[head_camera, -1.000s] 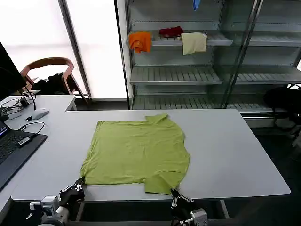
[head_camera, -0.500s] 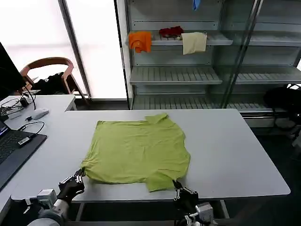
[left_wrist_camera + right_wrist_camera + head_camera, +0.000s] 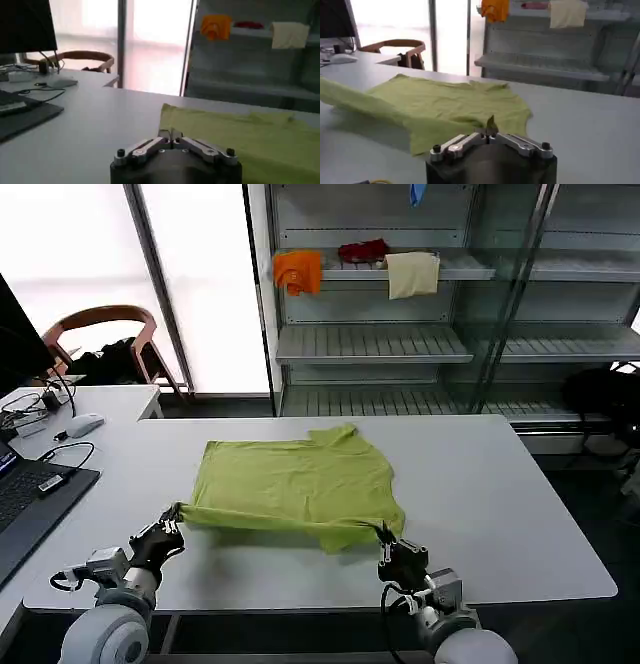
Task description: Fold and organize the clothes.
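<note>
A lime yellow-green T-shirt lies spread on the grey table, its near side edge lifted off the surface and stretched between my two grippers. My left gripper is shut on the hem's near corner; in the left wrist view the T-shirt runs away from the left gripper. My right gripper is shut on the shirt's near shoulder. In the right wrist view a peak of the T-shirt sticks up from the right gripper. The far half of the shirt still rests flat.
A laptop, cables and a mouse lie at the table's left. A chair stands behind them. Shelving at the back holds an orange cloth, a dark red cloth and a cream cloth.
Both grippers have risen and moved forward over the table with the shirt's near side edge in them. The near edge of the shirt has lifted off the table and travelled toward the far side.
</note>
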Robot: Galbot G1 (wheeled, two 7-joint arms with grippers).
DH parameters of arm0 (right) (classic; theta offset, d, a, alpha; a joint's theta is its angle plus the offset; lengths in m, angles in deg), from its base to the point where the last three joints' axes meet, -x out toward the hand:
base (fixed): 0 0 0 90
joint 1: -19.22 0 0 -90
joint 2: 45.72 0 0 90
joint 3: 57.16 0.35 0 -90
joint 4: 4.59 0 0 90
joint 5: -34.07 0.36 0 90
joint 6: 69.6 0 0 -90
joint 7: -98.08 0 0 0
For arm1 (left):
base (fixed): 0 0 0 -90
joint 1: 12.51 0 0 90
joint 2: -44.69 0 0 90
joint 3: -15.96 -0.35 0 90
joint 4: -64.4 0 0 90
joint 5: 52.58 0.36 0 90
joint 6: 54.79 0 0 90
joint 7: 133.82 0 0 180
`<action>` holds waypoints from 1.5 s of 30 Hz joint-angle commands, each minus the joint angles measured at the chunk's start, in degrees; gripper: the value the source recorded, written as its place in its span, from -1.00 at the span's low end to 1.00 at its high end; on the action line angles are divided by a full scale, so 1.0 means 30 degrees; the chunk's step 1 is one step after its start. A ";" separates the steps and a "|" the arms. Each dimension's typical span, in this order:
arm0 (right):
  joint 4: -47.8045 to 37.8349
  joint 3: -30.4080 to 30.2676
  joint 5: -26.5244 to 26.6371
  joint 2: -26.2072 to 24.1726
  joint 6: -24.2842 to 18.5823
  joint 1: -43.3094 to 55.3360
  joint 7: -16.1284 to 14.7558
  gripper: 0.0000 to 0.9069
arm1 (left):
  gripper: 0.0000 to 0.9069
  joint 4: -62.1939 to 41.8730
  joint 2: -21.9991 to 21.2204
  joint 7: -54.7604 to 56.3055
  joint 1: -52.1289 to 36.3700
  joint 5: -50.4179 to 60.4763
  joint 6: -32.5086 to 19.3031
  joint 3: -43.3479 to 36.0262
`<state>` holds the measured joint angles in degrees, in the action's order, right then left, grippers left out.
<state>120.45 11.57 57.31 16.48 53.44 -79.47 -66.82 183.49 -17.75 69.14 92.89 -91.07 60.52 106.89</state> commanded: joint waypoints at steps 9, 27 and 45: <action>-0.3443 -0.1194 0.0263 0.0011 -0.0092 0.4153 -0.0811 -1.00 | -0.98 -0.2722 -0.0536 0.0280 -0.2403 0.0817 -0.0590 -0.1344; -0.6367 -0.1609 -0.1368 0.0534 -0.1378 0.5017 -0.1438 -1.00 | -0.96 -0.4955 -0.0998 -0.0268 -0.3197 0.2866 -0.1195 -0.2381; -0.7201 -0.1754 -0.1395 0.1108 -0.1221 0.5074 -0.1081 -1.00 | 0.24 -0.6557 -0.0958 -0.0429 -0.4538 0.3917 -0.1302 -0.3192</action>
<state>99.98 6.25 53.74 19.81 50.56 -64.61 -69.57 165.50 -20.53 67.91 80.79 -80.31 56.82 97.88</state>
